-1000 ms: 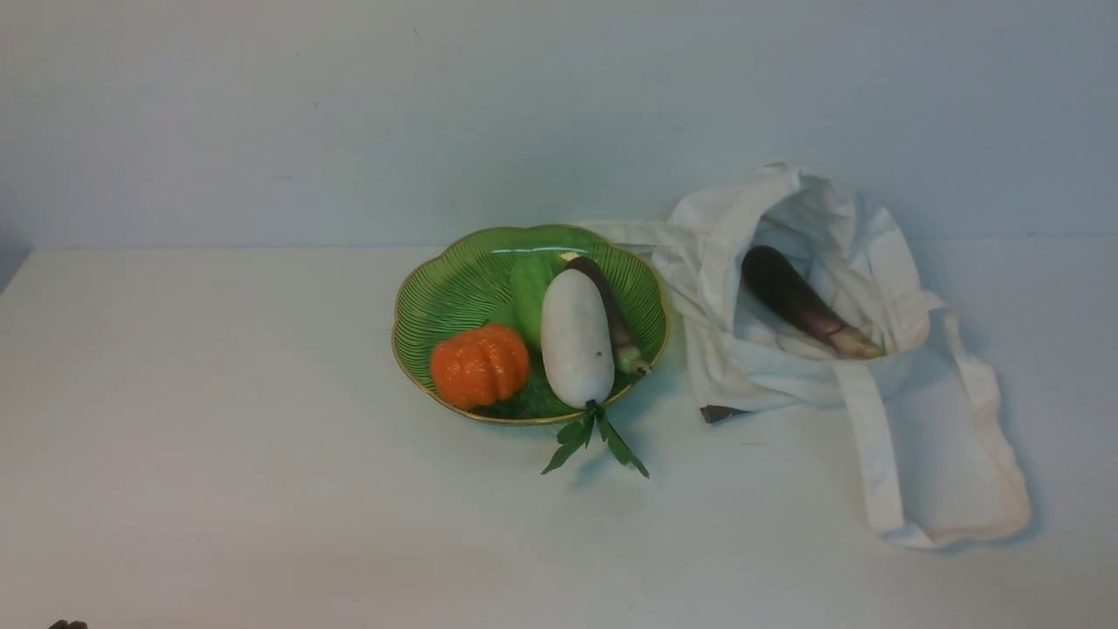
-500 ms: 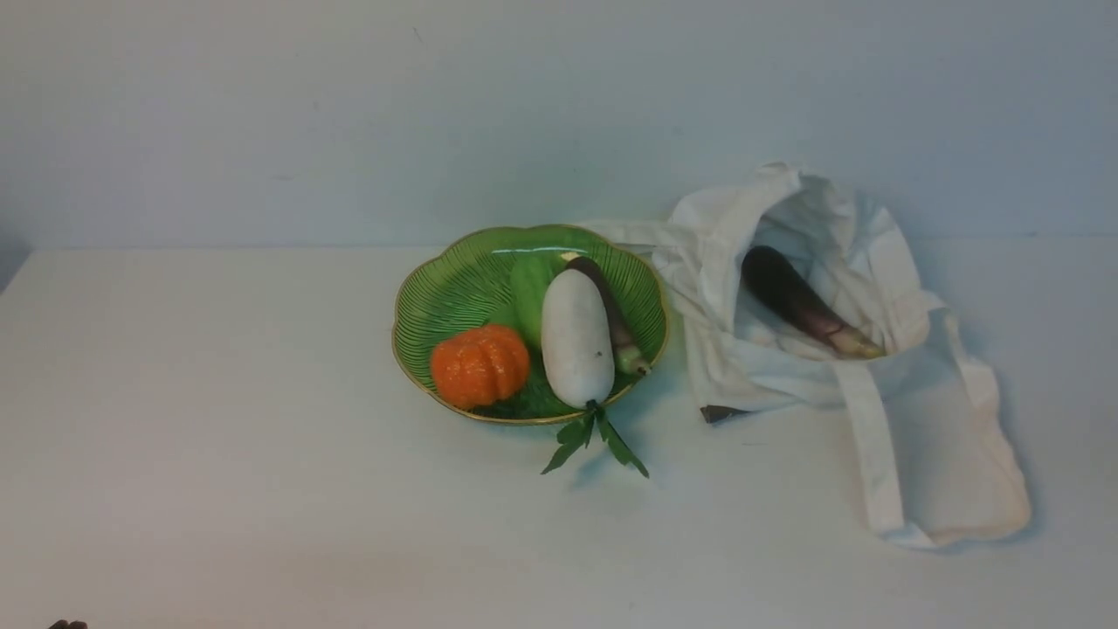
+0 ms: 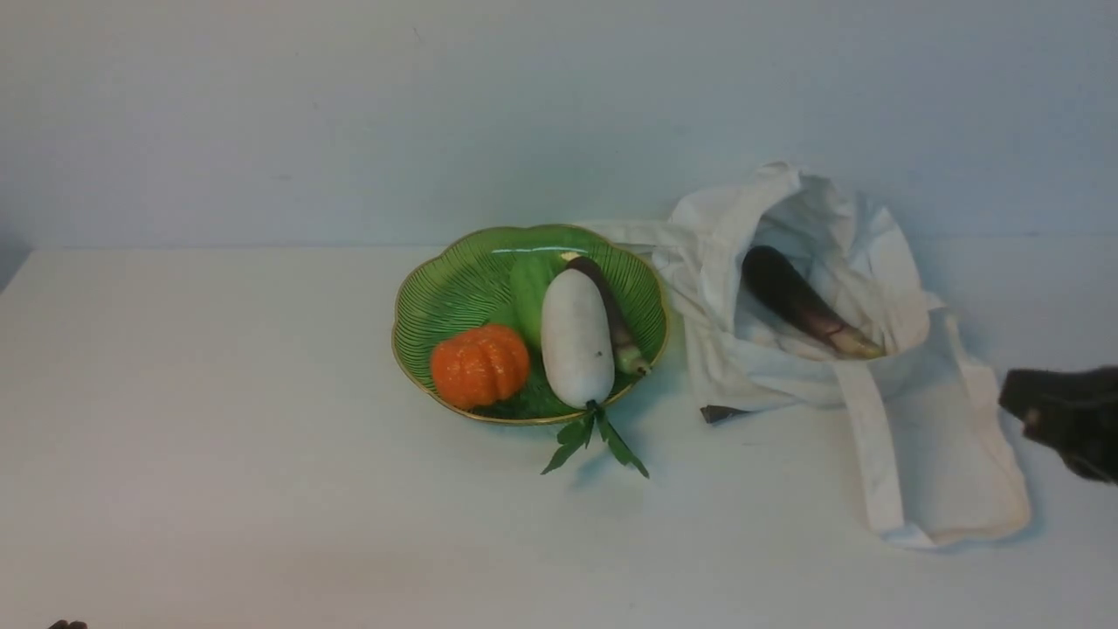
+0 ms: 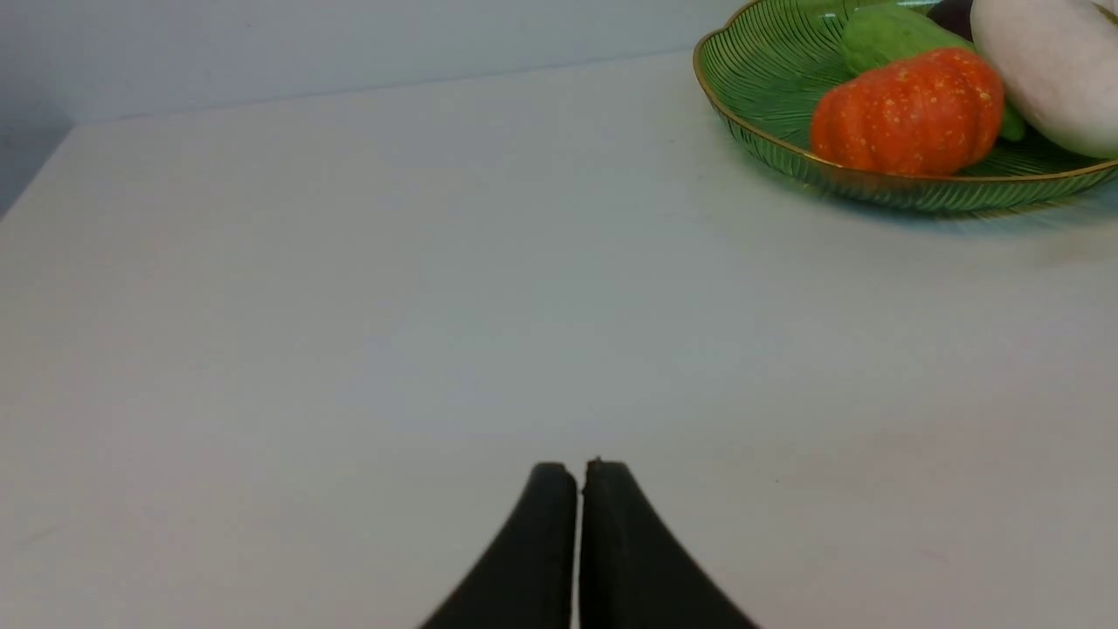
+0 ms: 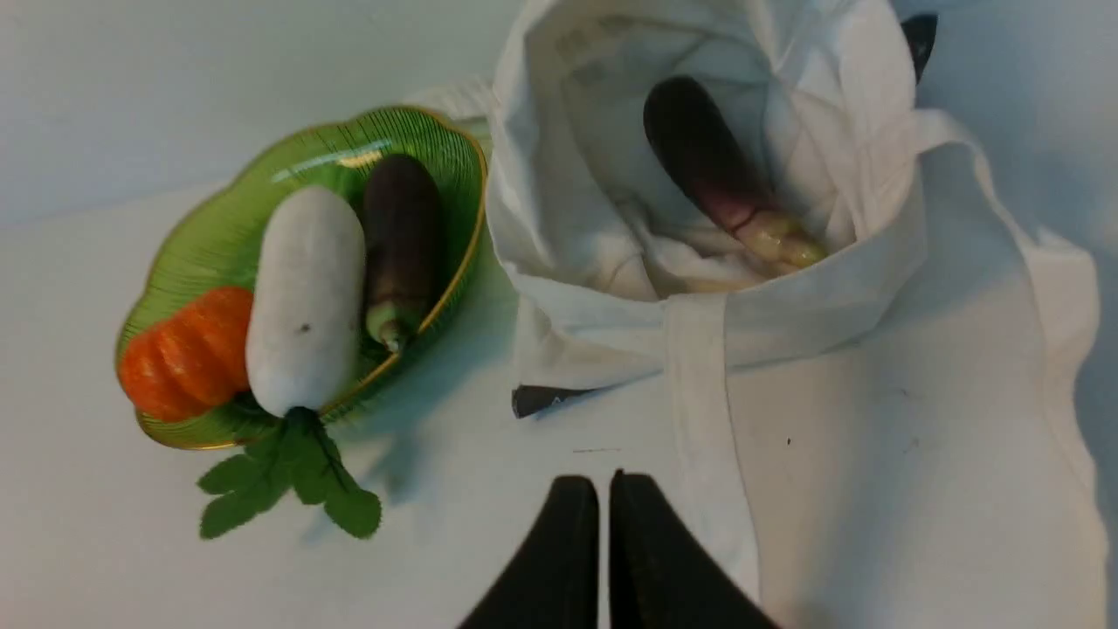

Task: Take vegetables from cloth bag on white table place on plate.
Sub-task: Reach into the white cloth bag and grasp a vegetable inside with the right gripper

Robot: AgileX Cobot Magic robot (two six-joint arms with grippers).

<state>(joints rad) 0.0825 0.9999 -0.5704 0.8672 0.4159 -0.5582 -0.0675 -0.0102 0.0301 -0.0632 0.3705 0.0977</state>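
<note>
Nearest, the left tool (image 4: 579, 470) sat pressed together. The right tool (image 5: 604, 482), likewise closed and empty, had just entered beside the cloth bag (image 3: 948, 463). Beyond, the eggplant (image 3: 799, 304) lay in its mouth, probably next for the plate (image 3: 419, 288).

From the front, my right arm (image 3: 1066, 418) is a dark blur, cut off by the frame's edge. A dark speck (image 3: 67, 625) in the bottom left corner is too small for me to identify. The bag's (image 3: 926, 454) folds cover part of the eggplant (image 3: 790, 297). A dark scrap (image 3: 721, 413) pokes from under the bag; I can't tell what it is. The radish (image 3: 575, 336) hides much of the other eggplant (image 3: 611, 306).
</note>
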